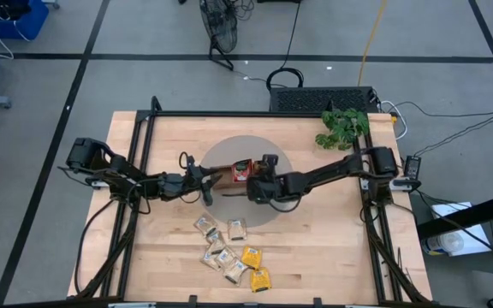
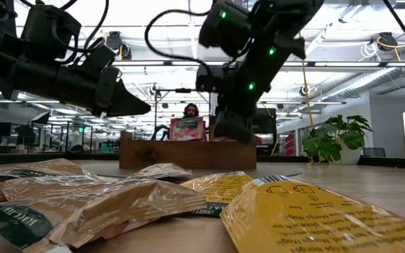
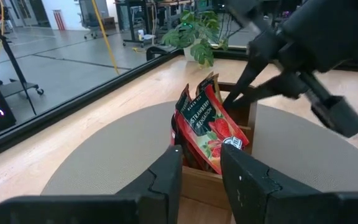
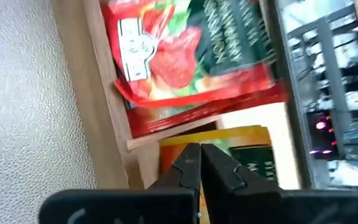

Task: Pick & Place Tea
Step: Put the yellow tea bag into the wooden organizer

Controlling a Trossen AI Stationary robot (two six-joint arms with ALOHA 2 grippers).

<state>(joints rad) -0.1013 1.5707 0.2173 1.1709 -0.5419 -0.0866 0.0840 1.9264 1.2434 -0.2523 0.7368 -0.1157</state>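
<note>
Near edge: about eight loose tea sachets (image 1: pixel 229 254), roughly six pale beige and two yellow, lie unsorted. Farther, on the grey mat (image 1: pixel 272 214), the wooden tray (image 1: pixel 238 175) already holds red sachets (image 3: pixel 207 127) and yellow ones (image 4: pixel 244 152); their number cannot be counted. The left gripper (image 3: pixel 201 165), slightly parted and empty, faces the tray; the right gripper (image 4: pixel 199 163), closed on a yellow sachet, hovers above it.

Wooden tray (image 1: pixel 229 174) on round grey mat (image 1: pixel 268 214) (potted plant (image 1: pixel 342 127) nearby)
</note>
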